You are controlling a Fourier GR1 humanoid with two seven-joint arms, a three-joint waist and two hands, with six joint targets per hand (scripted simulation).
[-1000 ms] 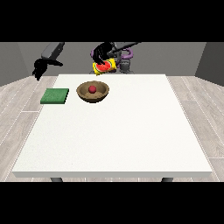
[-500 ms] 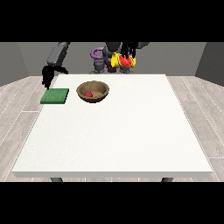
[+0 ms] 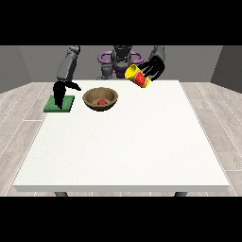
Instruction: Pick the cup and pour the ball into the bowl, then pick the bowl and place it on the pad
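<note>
A brown wooden bowl (image 3: 100, 99) stands on the white table (image 3: 127, 142) near its far left, with a red ball (image 3: 101, 101) lying inside it. The hand at the view's right (image 3: 153, 69) is held above the table's far edge, its fingers curled round a yellow cup (image 3: 137, 75) with red on its side; the cup is tilted with its mouth towards the upper left. A green pad (image 3: 60, 103) lies left of the bowl at the table's left edge. The hand at the view's left (image 3: 60, 91) hangs over the pad, fingers straight and pointing down.
The robot's grey torso (image 3: 121, 59) with purple rings stands behind the table's far edge. Grey floor surrounds the table.
The hand with the cup has swung to the right, away from the bowl. The other hand has come down and inward, from beside the table to over the pad.
</note>
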